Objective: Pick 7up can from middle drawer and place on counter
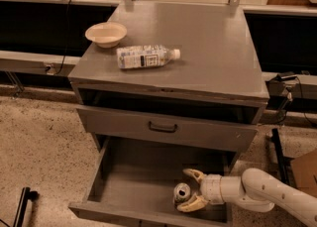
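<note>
Gripper (188, 190), two-finger claw with cream tips on a white arm: reached low into the wide shallow grey middle drawer (143, 181) from the right. The claw is spread wide, one finger to each side of the small silver-and-green 7up can (181, 192). By appearance nothing is clamped yet.

7up can: apparently upright on the drawer floor, near the front wall, right of centre, shiny top showing.

Step in hand, as judged: closing on the can. The can body should be centred between the fingers before they are shut, so it is not tipped or shoved against the front wall. A straight lift is then called for, kept clear of the grey drawer front with dark curved handle (163, 128) above.

Broad flat grey counter (213, 47): clear plastic bottle with white label (146, 56) lying on its side, pale shallow bowl (105, 34) at the left. The right half is better suited for placing.
</note>
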